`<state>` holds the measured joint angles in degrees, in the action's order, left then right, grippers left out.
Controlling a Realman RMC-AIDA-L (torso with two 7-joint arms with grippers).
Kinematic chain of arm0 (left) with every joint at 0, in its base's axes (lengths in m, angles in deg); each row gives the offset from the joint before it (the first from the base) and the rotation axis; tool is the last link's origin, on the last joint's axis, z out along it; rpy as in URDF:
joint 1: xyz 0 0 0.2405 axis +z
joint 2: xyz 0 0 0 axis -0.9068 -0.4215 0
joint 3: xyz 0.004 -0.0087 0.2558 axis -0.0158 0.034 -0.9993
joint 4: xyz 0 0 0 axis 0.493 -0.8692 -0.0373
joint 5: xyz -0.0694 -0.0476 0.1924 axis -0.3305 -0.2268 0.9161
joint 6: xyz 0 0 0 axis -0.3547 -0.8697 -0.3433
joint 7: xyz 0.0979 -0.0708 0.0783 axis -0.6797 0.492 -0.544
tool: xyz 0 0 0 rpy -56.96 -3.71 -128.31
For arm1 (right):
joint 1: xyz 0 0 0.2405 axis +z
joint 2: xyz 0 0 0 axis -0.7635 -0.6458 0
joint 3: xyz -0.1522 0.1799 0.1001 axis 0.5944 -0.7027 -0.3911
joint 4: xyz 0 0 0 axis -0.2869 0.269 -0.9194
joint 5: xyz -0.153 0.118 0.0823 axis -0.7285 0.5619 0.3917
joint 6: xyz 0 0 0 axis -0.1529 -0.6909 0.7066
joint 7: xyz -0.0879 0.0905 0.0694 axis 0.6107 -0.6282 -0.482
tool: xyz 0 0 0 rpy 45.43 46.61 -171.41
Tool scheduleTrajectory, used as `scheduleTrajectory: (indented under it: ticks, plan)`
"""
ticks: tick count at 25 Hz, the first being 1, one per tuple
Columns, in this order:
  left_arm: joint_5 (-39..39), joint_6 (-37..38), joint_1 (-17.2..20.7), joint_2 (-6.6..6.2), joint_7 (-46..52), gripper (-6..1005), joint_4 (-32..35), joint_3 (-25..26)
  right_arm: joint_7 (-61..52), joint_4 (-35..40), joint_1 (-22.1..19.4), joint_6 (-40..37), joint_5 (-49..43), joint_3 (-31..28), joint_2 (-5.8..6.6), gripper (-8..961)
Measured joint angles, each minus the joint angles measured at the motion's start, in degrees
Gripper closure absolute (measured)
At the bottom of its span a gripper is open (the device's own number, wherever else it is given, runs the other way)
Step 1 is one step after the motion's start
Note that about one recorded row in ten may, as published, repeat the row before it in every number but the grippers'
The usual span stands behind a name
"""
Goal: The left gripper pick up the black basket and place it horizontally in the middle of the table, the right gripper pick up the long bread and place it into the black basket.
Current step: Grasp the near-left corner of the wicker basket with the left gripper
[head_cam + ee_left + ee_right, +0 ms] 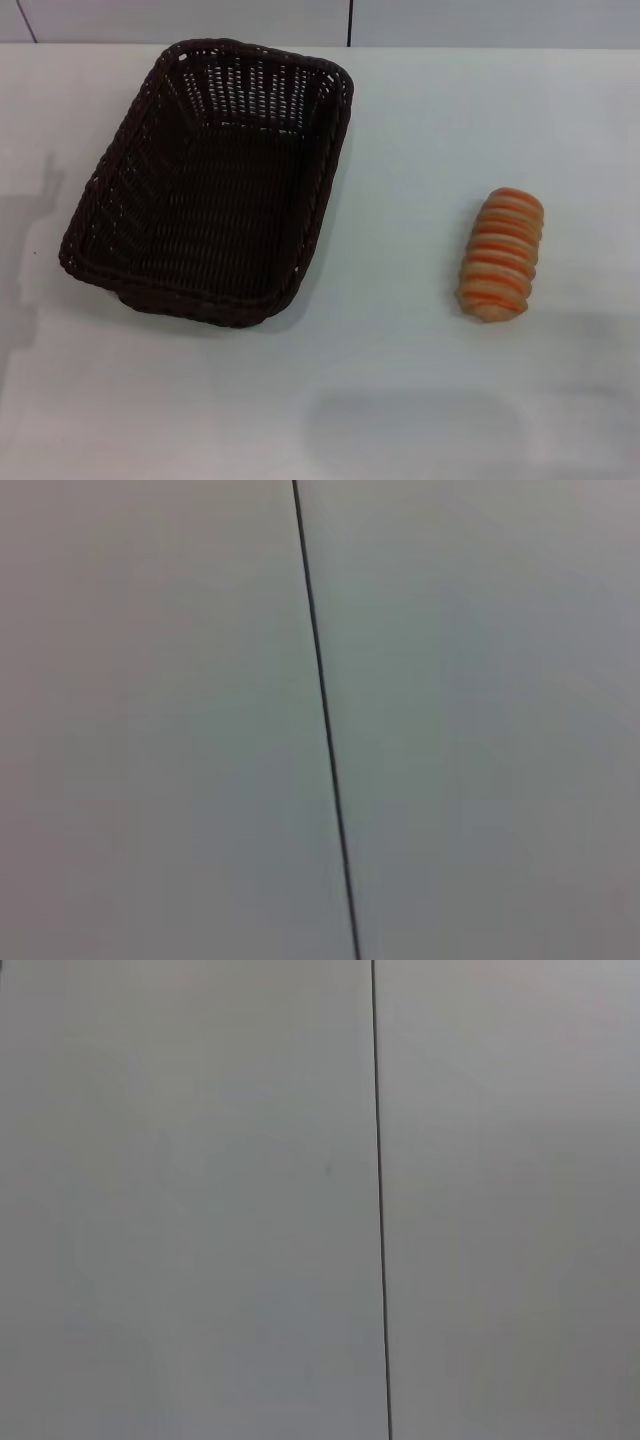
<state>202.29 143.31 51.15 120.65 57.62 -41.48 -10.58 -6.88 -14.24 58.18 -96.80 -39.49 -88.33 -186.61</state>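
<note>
The black basket [215,185] lies on the white table [400,380] at the left and far side in the head view, its long side running away from me and slightly slanted, empty inside. The long bread [502,255] lies on the table to the right of the basket, well apart from it, ridged side up. Neither gripper shows in any view. Both wrist views show only a plain grey surface with one thin dark seam.
A grey wall with a dark seam [350,22] runs behind the table's far edge. The same kind of seam shows in the left wrist view [325,720] and in the right wrist view [380,1200]. Faint shadows fall on the table's left side and near edge.
</note>
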Motion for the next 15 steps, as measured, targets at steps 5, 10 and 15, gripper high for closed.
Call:
scheduleTrajectory:
  ticks: [5, 10, 15]
  plan:
    - [2.3, -0.5, 0.4, -0.72, 1.2, 200, -5.0, -0.6, 0.0, 0.0, 0.0, -0.1, 0.0, 0.0, 0.01, 108]
    - [11.0, -16.2, 2.9, -3.90, 2.4, 201, -20.4, -0.4, 0.0, 0.0, -0.5, -0.4, 0.0, 0.0, 0.02, 108]
    - [16.6, -43.1, 7.3, -8.40, 7.6, 202, -44.4, -0.2, 0.0, 0.0, -0.6, -0.8, 0.0, 0.0, 0.08, 108]
